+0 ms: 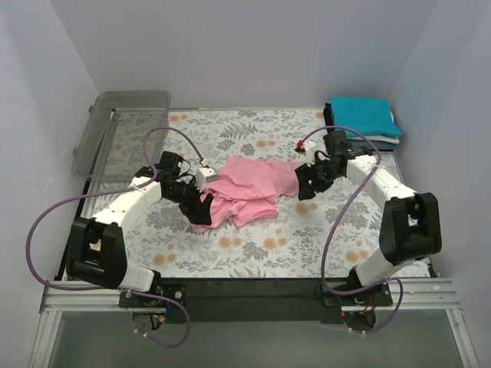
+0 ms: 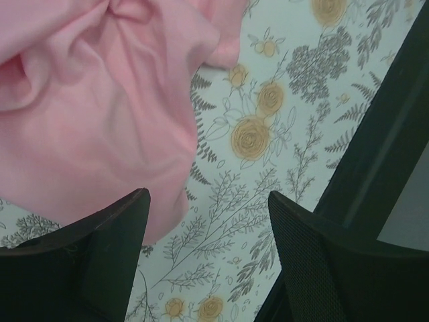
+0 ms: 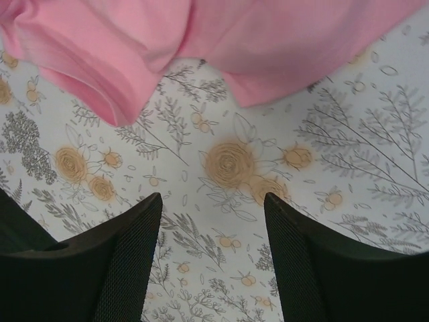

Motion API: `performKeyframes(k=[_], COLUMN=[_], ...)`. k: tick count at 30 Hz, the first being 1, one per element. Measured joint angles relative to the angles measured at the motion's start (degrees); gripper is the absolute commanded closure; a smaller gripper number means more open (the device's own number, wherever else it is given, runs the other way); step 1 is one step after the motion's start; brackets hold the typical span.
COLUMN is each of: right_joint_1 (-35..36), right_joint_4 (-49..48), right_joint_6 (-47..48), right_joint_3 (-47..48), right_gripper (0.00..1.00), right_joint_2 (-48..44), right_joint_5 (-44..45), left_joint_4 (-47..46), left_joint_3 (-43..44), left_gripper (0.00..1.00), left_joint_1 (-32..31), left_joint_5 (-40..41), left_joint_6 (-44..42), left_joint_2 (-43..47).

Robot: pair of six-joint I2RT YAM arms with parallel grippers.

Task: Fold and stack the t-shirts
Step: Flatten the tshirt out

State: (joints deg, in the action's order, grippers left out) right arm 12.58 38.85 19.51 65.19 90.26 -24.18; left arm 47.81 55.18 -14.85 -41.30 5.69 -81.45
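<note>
Where pink t-shirt (image 1: 249, 188) sprawls, clear bin (image 1: 130, 101) (far left).

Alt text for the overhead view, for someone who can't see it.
A crumpled pink t-shirt lies mid-table on a floral cloth, with the left pincer and right pincer open at its ends. A stack of folded shirts, teal on top, sits at the far right corner.

We count one pink t-shirt (image 1: 249, 188) loose at centre. One stack of folded shirts (image 1: 362, 115) at two o'clock shows at least three layers. There is one clear plastic bin (image 1: 115, 130) at ten o'clock, one floral table cloth (image 1: 261, 245), and two arms: left arm (image 1: 130, 199), right arm (image 1: 383, 188).
</note>
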Motion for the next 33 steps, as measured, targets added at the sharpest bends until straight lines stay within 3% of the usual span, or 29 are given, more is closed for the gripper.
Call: performKeyframes(k=[8, 16, 20, 21, 23, 24, 25, 26, 27, 28, 29, 32, 33], right_joint_1=[16.4, 23.3, 25.3, 25.8, 26.5, 26.7, 26.8, 26.8, 26.8, 26.8, 26.8, 26.3, 25.9], right_joint_4=[-1.2, -5.4, -7.1, -7.5, -7.9, -8.2, -8.5, -8.8, -9.0, -9.2, -9.2, -8.9, -8.8], right_joint_6=[2.1, 3.3, 3.7, 3.8, 4.4, 4.4, 4.6, 4.6, 4.7, 4.8, 4.6, 4.7, 4.9], right_joint_3=[-0.1, -1.6, -2.2, -2.3, -2.4, -2.4, -2.4, -2.4, -2.4, -2.4, -2.4, -2.4, -2.4], right_gripper=[0.23, 0.21, 0.24, 0.32, 0.47, 0.62, 0.7, 0.89, 0.98, 0.99, 0.99, 0.99, 0.99], right_joint_2=[0.5, 5.1, 7.3, 7.8, 8.4, 8.5, 8.6, 8.6, 8.6, 8.6, 8.6, 7.3, 6.5], right_joint_5=[3.8, 11.0, 12.7, 13.2, 13.7, 14.0, 14.3, 14.6, 14.9, 15.2, 15.6, 16.9, 17.0], left_joint_4=[-1.0, -2.2, -2.8, -3.1, -3.9, -4.5, -4.9, -5.4, -6.2, -6.9, -7.6, -8.2, -7.6], left_joint_3=[-6.1, -9.7, -10.6, -10.8, -10.9, -10.9, -10.9, -10.9, -10.9, -11.0, -11.0, -10.3, -9.3], left_gripper=[0.26, 0.18, 0.19, 0.21, 0.25, 0.27, 0.3, 0.37, 0.44, 0.5, 0.66, 0.94, 0.99], left_joint_1=[0.8, 4.2, 5.1, 5.1, 5.1, 5.1, 5.1, 5.1, 5.1, 5.1, 5.1, 5.5, 5.9], left_joint_5=[8.4, 14.7, 15.2, 15.2, 15.0, 14.8, 14.7, 14.5, 14.4, 14.3, 14.3, 13.4, 12.9], left_joint_6=[-0.8, 0.7, 2.3, 2.9, 3.7, 4.3, 4.6, 5.0, 5.9, 6.8, 7.8, 10.4, 11.4], left_joint_2=[2.8, 5.4, 3.6, 3.1, 2.6, 2.3, 2.1, 1.6, 0.9, 0.0, -1.1, -3.9, -4.8])
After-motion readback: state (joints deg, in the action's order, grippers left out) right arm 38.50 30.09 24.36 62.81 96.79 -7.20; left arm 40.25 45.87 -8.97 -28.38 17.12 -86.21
